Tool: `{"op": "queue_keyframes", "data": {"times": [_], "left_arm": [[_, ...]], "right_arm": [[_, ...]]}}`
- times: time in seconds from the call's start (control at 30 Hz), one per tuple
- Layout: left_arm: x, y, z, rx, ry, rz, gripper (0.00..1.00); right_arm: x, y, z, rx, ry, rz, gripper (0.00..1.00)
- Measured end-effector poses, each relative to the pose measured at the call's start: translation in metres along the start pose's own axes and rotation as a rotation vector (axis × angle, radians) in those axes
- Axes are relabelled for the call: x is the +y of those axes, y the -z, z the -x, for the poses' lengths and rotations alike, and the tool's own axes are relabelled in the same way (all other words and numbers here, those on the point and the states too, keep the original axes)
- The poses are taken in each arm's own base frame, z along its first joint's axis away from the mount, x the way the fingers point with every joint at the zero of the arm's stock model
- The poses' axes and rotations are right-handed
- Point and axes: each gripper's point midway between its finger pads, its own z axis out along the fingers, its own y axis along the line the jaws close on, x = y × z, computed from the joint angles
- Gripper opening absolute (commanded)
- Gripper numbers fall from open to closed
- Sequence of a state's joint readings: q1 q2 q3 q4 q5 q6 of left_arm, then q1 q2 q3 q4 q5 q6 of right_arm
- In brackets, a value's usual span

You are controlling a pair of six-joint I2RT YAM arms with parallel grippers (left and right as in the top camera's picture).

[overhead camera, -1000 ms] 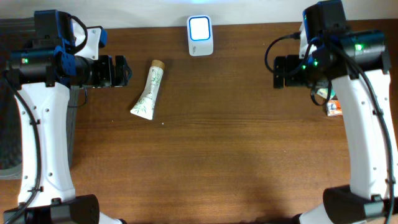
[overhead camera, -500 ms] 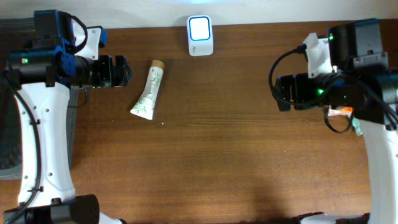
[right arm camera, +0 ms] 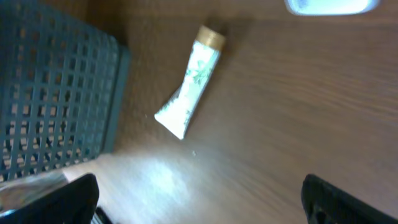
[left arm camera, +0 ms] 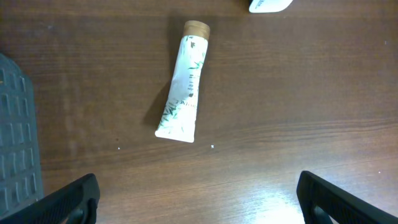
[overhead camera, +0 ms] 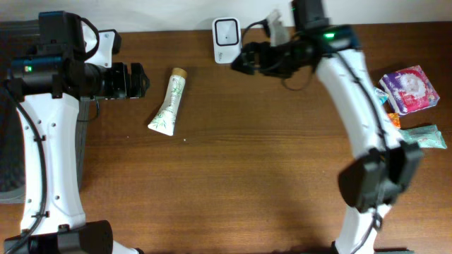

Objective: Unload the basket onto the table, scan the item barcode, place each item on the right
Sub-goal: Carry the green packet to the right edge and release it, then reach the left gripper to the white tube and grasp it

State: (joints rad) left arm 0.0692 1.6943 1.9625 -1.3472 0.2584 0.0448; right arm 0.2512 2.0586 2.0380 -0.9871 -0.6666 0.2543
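Observation:
The item, a white tube (overhead camera: 169, 103) with green leaf print and a tan cap, lies flat on the wooden table left of centre. It also shows as the tube (left arm camera: 183, 87) in the left wrist view and the tube (right arm camera: 193, 87) in the right wrist view. The white barcode scanner (overhead camera: 226, 32) stands at the back edge. My left gripper (overhead camera: 135, 80) hovers just left of the tube, open and empty. Right beside the scanner my right gripper (overhead camera: 244, 60) points left, open, nothing between its fingers. Both left fingertips (left arm camera: 68, 202) frame bare wood.
A dark mesh basket (right arm camera: 50, 93) sits off the table's left side, also seen as the basket (left arm camera: 15, 143). A pink packet (overhead camera: 409, 88) and a teal packet (overhead camera: 426, 135) lie at the right edge.
The right arm has swung from the table's right side to the back centre beside the scanner, uncovering packets at the right edge. The left arm and the tube have not moved.

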Motion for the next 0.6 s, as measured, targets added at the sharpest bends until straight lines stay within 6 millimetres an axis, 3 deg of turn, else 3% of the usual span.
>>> {"op": "queue_keyframes", "data": {"times": [0.03,0.1,0.13,0.17,0.23,0.3,0.4,0.43,0.5,0.6], "left_arm": [[0.000,0.000,0.000,0.000,0.000,0.000,0.99],[0.000,0.000,0.000,0.001,0.000,0.000,0.99],[0.000,0.000,0.000,0.000,0.000,0.000,0.99],[0.000,0.000,0.000,0.000,0.000,0.000,0.99],[0.000,0.000,0.000,0.001,0.000,0.000,0.99],[0.000,0.000,0.000,0.000,0.000,0.000,0.99],[0.000,0.000,0.000,0.001,0.000,0.000,0.99],[0.000,0.000,0.000,0.000,0.000,0.000,0.99],[0.000,0.000,0.000,-0.002,0.000,0.000,0.99],[0.000,0.000,0.006,-0.023,-0.006,0.000,0.99]], "right_arm": [[0.002,-0.018,0.001,0.010,0.002,0.020,0.99],[0.003,-0.062,-0.020,0.095,-0.023,0.009,0.99],[0.004,-0.073,-0.028,0.120,-0.028,-0.008,0.99],[0.003,-0.076,-0.040,0.154,-0.048,-0.047,0.98],[-0.019,-0.064,-0.046,0.157,-0.100,-0.191,0.99],[-0.042,-0.035,-0.043,0.124,-0.136,-0.326,0.99],[-0.082,0.069,-0.027,-0.033,-0.204,-0.578,0.99],[-0.104,0.121,-0.028,-0.097,-0.260,-0.688,0.99],[-0.144,0.190,-0.036,-0.173,-0.377,-0.825,0.99],[-0.185,0.233,-0.058,-0.171,-0.513,-0.916,0.99]]}}
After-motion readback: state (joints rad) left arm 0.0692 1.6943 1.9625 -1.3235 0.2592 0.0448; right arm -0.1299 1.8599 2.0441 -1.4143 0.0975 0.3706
